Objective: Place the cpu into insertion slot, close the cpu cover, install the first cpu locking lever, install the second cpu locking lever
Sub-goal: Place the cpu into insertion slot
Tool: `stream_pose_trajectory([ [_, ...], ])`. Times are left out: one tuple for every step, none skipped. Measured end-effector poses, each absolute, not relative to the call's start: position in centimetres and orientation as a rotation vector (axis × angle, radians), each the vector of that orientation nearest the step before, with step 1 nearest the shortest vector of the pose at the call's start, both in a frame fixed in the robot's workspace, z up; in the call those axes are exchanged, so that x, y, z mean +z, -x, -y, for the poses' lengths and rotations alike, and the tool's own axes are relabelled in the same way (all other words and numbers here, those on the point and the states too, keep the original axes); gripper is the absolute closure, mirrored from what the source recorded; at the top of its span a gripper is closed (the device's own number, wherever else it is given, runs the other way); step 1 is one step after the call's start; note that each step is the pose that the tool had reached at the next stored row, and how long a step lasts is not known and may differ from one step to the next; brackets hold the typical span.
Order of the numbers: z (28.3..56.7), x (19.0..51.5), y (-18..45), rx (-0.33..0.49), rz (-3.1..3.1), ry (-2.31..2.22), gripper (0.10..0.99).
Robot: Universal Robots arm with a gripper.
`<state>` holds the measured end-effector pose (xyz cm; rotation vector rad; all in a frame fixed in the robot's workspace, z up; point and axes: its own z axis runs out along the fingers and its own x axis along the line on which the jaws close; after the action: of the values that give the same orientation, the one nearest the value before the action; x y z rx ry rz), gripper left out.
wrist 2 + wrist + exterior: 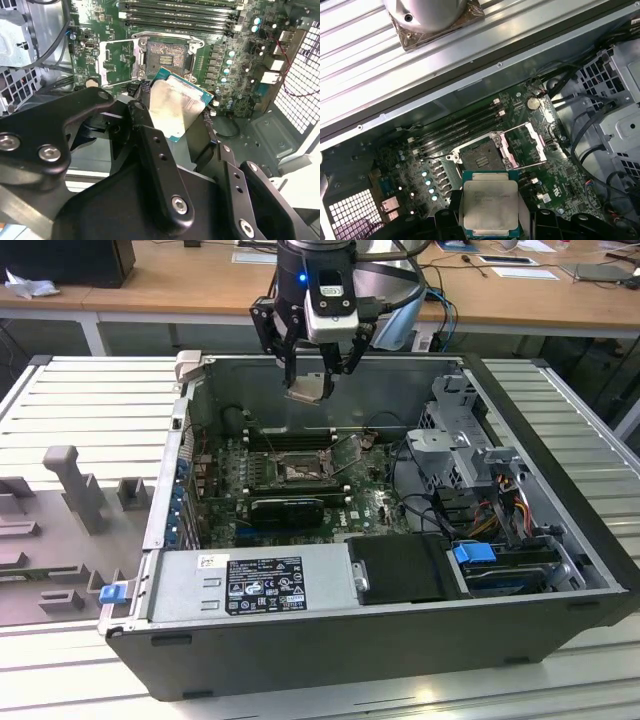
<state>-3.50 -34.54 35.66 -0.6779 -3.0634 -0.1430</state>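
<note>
The pincer (312,382) hangs over the open computer case (165,490), pinching the chip (307,390) level by its edges. The bare socket (297,472) lies well below, almost straight under it. On the exterior view's right of the socket, the cover (347,450) stands flipped up.

- In the second wrist view, the end effector (175,117) and its black linkage hide one edge of the cpu (172,100) from us. The chip itself covers the near rim of the insertion slot (167,55).
- In the first wrist view, the fingers (445,222) clamping the chip are chopped off by the picture's edge.
- In the exterior view, the slot's contacts are way too tiny for us to make out.
- Same view: the arm (315,260) is cut off at the top edge, and so is the surface (60,390) at the exterior view's left.
</note>
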Motion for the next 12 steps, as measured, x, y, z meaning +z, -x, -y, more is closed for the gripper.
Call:
stream_pose_trajectory([
  [34.55, 35.66, 3.50, -0.143, 3.063, 0.681, 0.557],
  [34.54, 35.66, 3.50, -0.143, 3.062, 0.685, 0.557],
  [34.55, 35.66, 3.50, -0.143, 3.060, 0.693, 0.557],
  [34.55, 35.66, 3.50, -0.143, 3.058, 0.703, 0.557],
  [34.55, 35.65, 3.50, -0.143, 3.057, 0.711, 0.557],
  [34.55, 35.65, 3.50, -0.143, 3.056, 0.717, 0.557],
  [34.55, 35.65, 3.50, -0.143, 3.055, 0.722, 0.557],
  [34.54, 35.65, 3.50, -0.143, 3.054, 0.727, 0.557],
  [34.54, 35.65, 3.50, -0.143, 3.052, 0.733, 0.557],
  [34.55, 35.65, 3.50, -0.143, 3.052, 0.737, 0.557],
  [34.55, 35.65, 3.50, -0.143, 3.051, 0.741, 0.557],
  [34.54, 35.65, 3.50, -0.143, 3.050, 0.744, 0.557],
])
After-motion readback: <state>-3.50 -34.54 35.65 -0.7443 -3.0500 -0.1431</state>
